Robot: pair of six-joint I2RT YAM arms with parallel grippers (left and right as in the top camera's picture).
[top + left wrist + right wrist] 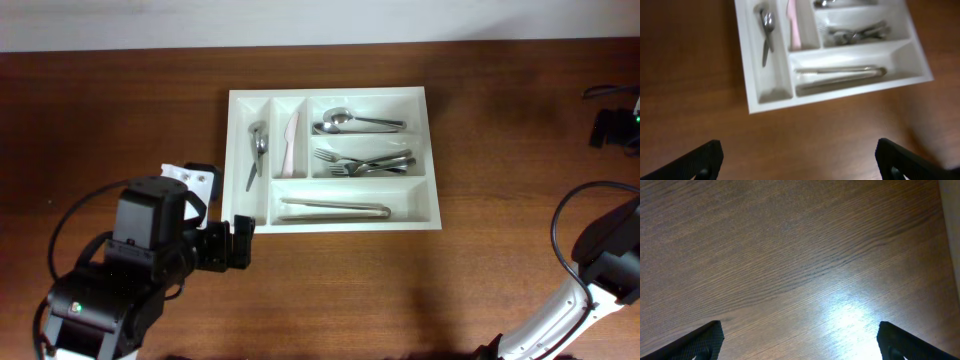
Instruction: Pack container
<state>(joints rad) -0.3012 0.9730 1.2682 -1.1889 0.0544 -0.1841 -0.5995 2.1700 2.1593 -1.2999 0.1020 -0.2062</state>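
fingers (707, 157) of the left gripper (800, 162) spread fully wide, holding nothing, hovering just beside the near left corner of the container (340, 227), which sits mid-way across the table (120, 100). right gripper (800, 342) equally wide and empty over bare wood, well apart. spoons (258, 140), forks (365, 162) and tongs (335, 209) lie in its compartments. packing looks complete; next, both arms need only pull clear.

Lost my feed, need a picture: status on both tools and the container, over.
Left tool open, empty, near container corner. Right tool open, empty, over table. Cutlery in all five compartments. Nothing in the way.
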